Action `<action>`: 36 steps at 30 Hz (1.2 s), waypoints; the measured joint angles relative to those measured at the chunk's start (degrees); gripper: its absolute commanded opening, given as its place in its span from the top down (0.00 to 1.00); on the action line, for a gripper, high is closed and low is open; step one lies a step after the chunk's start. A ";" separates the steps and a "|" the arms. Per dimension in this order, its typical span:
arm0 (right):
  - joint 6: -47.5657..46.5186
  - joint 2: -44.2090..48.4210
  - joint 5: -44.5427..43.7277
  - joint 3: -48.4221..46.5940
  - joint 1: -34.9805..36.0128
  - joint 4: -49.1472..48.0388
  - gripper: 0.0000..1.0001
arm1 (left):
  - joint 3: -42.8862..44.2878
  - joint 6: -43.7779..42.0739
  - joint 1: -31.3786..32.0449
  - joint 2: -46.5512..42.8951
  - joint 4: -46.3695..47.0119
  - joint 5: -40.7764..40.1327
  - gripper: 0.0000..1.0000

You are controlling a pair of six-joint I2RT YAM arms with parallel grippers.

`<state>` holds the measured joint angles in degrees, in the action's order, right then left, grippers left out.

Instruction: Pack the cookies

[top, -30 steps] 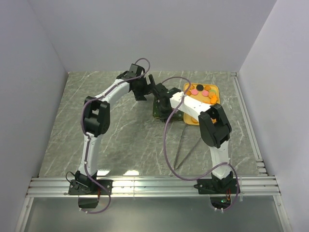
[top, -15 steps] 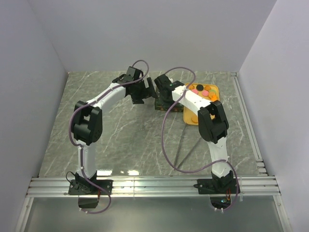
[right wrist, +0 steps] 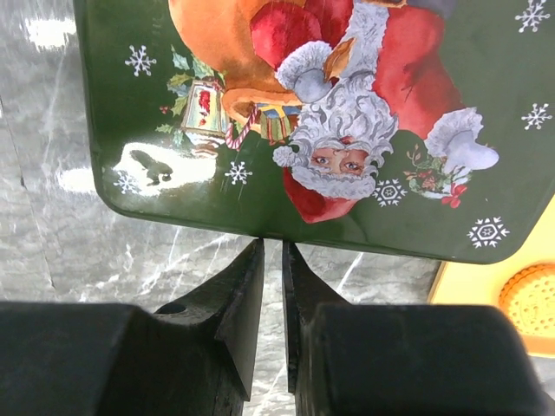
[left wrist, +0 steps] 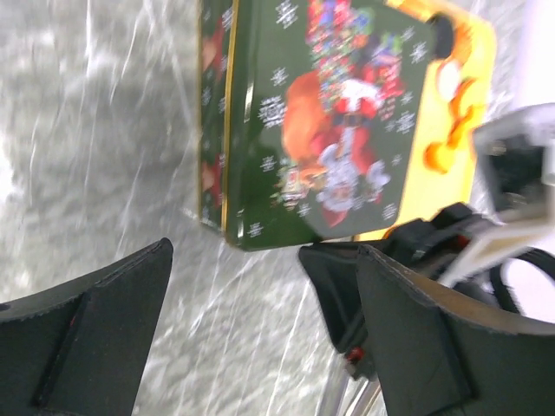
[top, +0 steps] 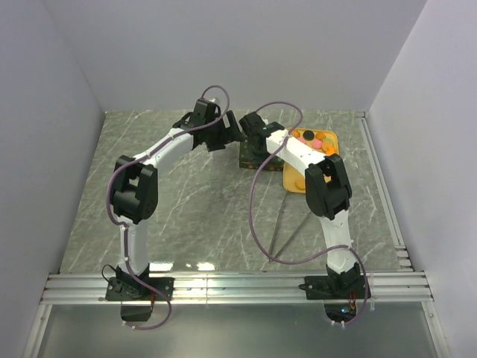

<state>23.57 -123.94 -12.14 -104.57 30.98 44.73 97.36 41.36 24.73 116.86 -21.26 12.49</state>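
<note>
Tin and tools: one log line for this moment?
tin: closed | left tool: open, near tin | right tool: shut, at tin edge | cookies: on tray

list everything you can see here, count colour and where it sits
tin: one, green with a Santa picture, lid on, far middle of the table
tray: one, yellow, right beside the tin
cookies: several, orange, pink and dark, on the tray
table: one, grey marble, under everything
cables: two, purple, looping along the arms
left tool: one, black, open, above the table by the tin
right tool: one, black, shut, empty, at the tin's edge
</note>
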 measured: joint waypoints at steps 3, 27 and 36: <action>0.09 -1.95 0.13 -3.32 -0.63 0.68 0.78 | 1.86 0.28 -0.09 0.39 1.55 -0.76 0.10; 1.49 -10.19 4.13 -15.50 -4.76 3.21 0.78 | 29.33 12.41 -4.09 28.15 23.89 9.11 0.98; 1.49 -11.43 4.79 -17.27 -4.92 3.26 0.78 | 42.12 17.40 -3.91 42.03 25.97 9.14 0.89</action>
<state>25.06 -135.37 -7.35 -121.84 26.06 47.99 139.48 58.76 20.82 158.89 4.71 21.63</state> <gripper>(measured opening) 0.223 0.067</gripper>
